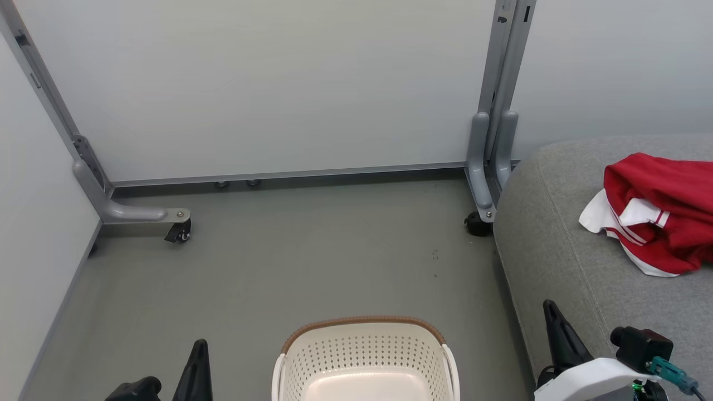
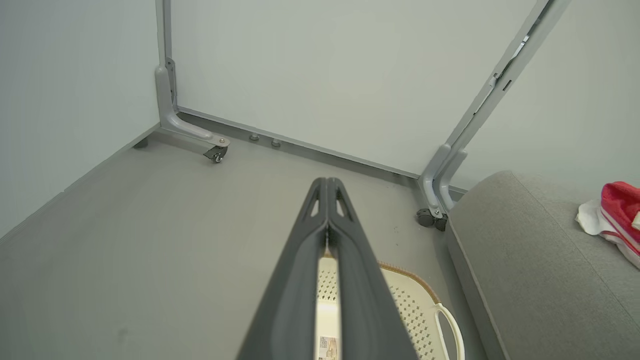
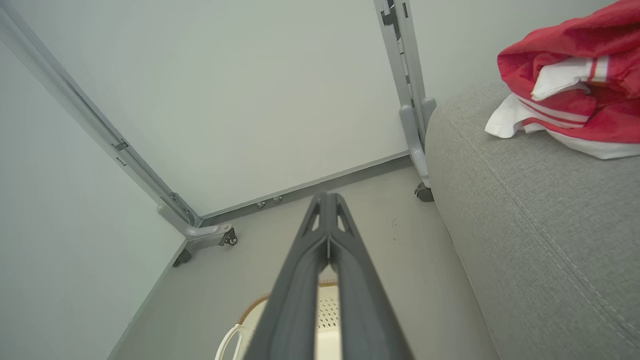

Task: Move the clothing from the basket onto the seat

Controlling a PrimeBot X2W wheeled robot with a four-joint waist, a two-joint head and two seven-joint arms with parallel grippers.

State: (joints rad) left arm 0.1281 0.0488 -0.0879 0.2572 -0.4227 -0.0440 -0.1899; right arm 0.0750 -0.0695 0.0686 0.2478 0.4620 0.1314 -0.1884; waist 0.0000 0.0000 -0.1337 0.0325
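Perforated plastic basket (image 1: pixel 365 356), woven grey fabric seat (image 1: pixel 562 250), soft red cloth clothing (image 1: pixel 663 206)

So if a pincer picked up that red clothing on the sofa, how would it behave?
The red clothing lies crumpled in folds on the seat, so it is probably floppy and would drape. It looks light. Loose white trim may trail or snag.

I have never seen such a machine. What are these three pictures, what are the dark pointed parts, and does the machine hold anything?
It is a wheeled robot with two arms. One picture looks down from its head; the other two come from cameras on its wrists. The dark points are its claws: the left claw and the right claw, both shut and holding nothing. On the floor between them stands a basket; no clothes show in the part that is visible. Red and white clothing lies on the grey seat.
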